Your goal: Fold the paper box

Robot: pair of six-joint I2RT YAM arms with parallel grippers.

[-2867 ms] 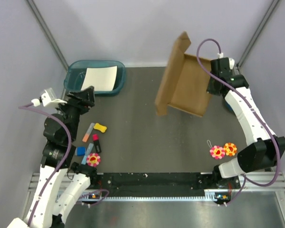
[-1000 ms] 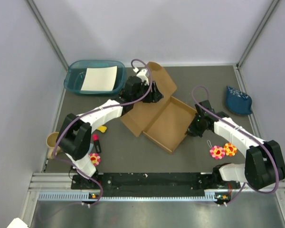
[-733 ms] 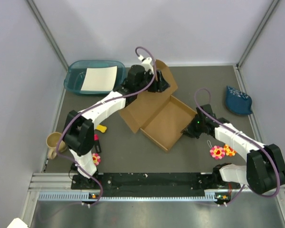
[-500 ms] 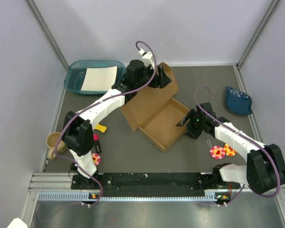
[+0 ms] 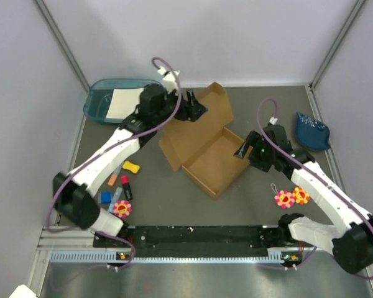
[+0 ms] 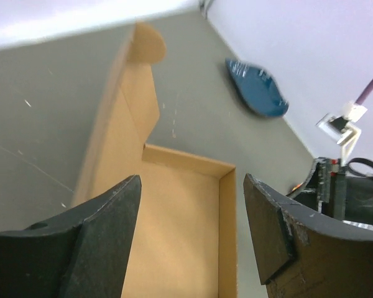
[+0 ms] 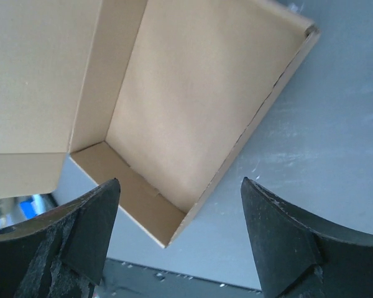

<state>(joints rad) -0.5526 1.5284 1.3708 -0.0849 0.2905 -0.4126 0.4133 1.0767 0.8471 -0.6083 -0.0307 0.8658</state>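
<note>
Paper box [image 5: 212, 162] sits mid-table [image 5: 174, 198], a shallow rectangular tray of plain brown corrugated card with upright walls, its lid panel with a rounded tab [image 5: 219, 90] hinged open toward the far side. We see our left gripper [image 5: 196, 112] over that lid and our right gripper [image 5: 244, 151] beside the tray's right corner, both spread wide, gripping nothing.
</note>
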